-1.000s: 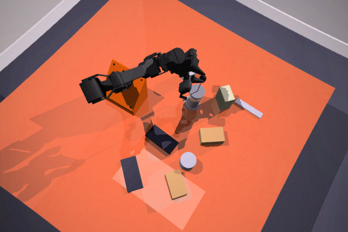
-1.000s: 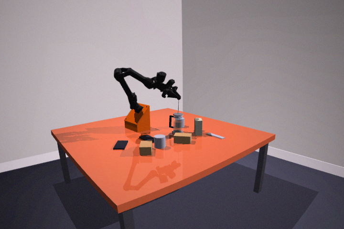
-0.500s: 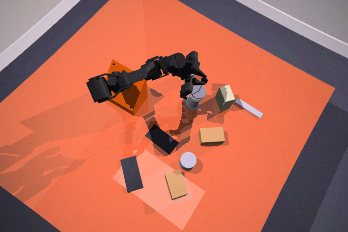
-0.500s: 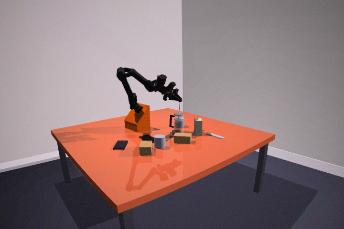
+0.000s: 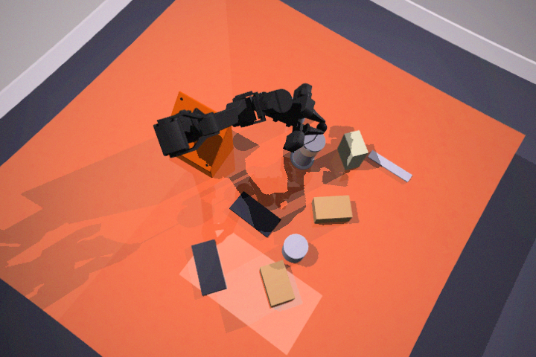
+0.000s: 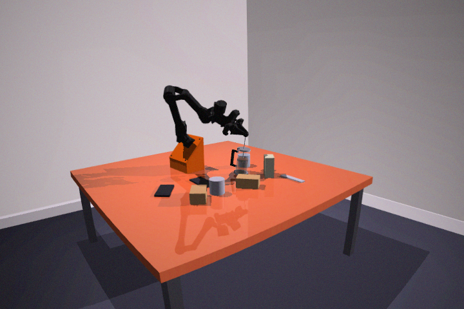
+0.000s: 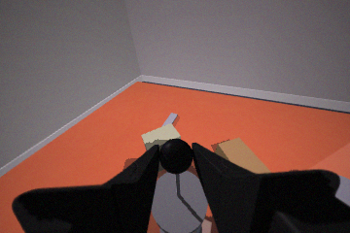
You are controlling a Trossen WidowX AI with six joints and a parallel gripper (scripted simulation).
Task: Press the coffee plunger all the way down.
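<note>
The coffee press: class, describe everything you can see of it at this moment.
The coffee press stands upright on the orange table, near the arm's base. It has a grey cylindrical body with a see-through look, a grey lid and a dark handle on one side. A thin rod rises from the lid, part of it showing, to a black ball knob. The gripper is shut on that knob. A pale upright box stands beside the press, apart.

Top: high, angled down. Exterior: far, table corner. Wrist: close. All share table.
</note>
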